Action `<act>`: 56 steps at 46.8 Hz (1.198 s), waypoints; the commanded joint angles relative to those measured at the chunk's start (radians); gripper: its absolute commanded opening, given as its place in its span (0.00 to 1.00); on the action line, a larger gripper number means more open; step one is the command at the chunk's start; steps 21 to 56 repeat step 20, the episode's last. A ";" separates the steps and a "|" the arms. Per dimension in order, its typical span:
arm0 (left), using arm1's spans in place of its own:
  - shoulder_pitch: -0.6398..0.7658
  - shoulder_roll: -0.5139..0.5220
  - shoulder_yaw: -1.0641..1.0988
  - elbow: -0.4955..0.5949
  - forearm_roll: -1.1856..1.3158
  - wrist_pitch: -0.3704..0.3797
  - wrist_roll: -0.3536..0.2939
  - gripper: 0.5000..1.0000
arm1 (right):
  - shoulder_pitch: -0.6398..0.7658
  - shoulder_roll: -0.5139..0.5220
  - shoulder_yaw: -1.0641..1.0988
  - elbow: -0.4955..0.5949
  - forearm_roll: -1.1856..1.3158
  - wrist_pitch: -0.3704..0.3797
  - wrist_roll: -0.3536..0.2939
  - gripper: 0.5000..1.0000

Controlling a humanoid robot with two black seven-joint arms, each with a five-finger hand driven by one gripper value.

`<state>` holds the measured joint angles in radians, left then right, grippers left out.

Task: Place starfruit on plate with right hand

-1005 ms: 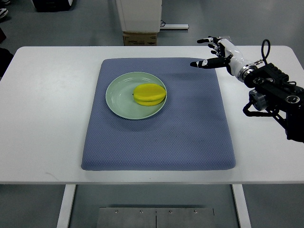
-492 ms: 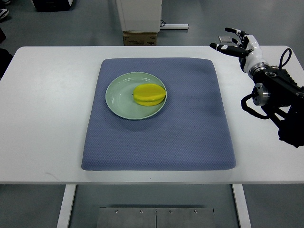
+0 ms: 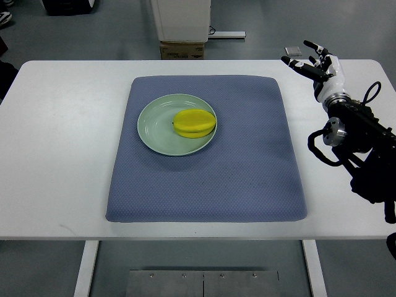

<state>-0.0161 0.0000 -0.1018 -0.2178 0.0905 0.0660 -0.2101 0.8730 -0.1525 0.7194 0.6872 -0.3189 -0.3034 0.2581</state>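
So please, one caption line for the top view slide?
Starfruit on the green plate; open right hand off the mat.

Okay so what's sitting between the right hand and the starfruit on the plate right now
Nothing stands between them. In the top view, only bare blue mat and a strip of white table separate the open right hand from the starfruit.

Pretty open bench (image 3: 68,148) here: only the plate (image 3: 154,133) with the starfruit (image 3: 195,122) sits on the blue mat (image 3: 247,167). Right hand (image 3: 315,62) hangs off past the mat's far right corner, nothing between them.
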 commanded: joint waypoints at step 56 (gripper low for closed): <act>0.001 0.000 0.001 0.000 0.000 0.000 0.000 1.00 | -0.048 0.019 -0.047 0.011 -0.002 0.001 0.010 1.00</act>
